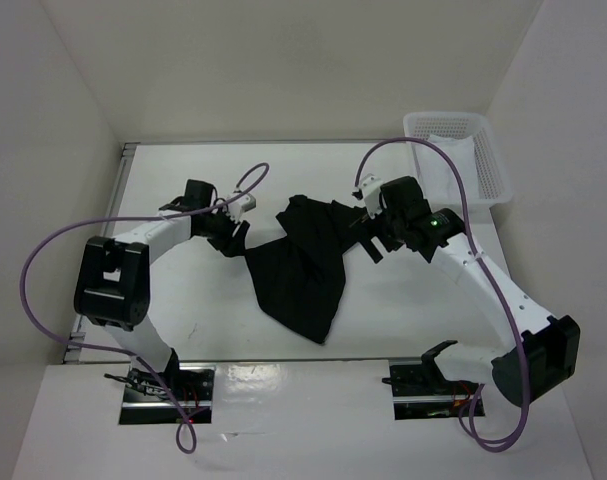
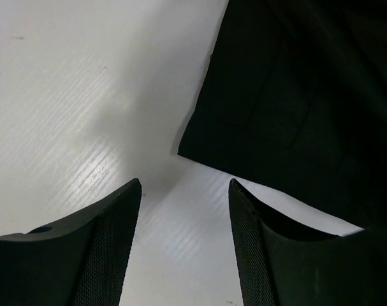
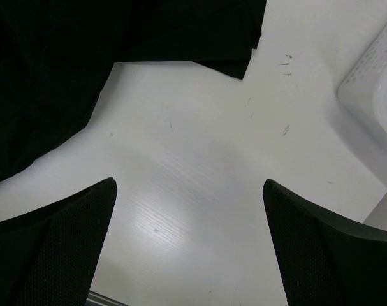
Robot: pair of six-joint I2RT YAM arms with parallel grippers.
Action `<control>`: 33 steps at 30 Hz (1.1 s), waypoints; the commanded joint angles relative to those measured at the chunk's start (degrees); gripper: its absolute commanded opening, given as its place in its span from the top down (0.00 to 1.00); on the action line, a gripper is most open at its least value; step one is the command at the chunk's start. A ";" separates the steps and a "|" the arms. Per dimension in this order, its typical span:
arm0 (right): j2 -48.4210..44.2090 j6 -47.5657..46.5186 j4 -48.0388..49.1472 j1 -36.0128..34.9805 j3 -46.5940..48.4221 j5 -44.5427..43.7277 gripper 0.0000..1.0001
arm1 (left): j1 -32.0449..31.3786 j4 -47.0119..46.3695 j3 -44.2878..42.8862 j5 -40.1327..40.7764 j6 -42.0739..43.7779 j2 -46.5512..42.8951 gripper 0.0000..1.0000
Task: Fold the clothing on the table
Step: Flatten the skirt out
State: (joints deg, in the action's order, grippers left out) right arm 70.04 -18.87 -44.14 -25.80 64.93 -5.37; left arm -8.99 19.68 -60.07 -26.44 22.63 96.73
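A: What is the setting?

B: A flat white table [image 1: 313,170] boxed in by plain white walls [image 1: 283,60], with a metal rail [image 1: 126,175] along its left edge. At the far right corner sits a white mesh basket [image 1: 493,165] with a white cloth [image 1: 445,160] in it.

A: And the left gripper [image 1: 228,235]?

B: In its wrist view the left gripper [image 2: 185,185] has its jaws partly apart with only bare tabletop between them. It holds nothing. The right-hand finger [image 2: 276,255] runs close along the fabric's edge; whether it touches, I cannot tell.

A: The right gripper [image 1: 368,240]?

B: In its wrist view, the right gripper [image 3: 190,182] is spread wide above bare table, gripping nothing.

A: Where is the clothing [image 1: 303,270]?

B: Mid-table, between the two grippers. It is black, rumpled, broad at the far end and tapering to a point toward the near edge. From the left wrist, a corner of the clothing [image 2: 295,95] lies flat just ahead of the fingers. From the right wrist, the clothing [image 3: 53,64] fills the upper left.
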 commanded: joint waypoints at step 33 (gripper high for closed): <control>-1.84 0.24 -1.56 1.54 -0.15 4.65 0.01 | -5.78 4.75 -4.70 1.39 2.33 7.42 1.00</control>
State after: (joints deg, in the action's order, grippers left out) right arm 69.23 -18.90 -44.49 -24.69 64.40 -3.25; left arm -15.09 19.68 -63.79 -25.61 24.03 105.12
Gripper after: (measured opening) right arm 0.993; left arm 0.009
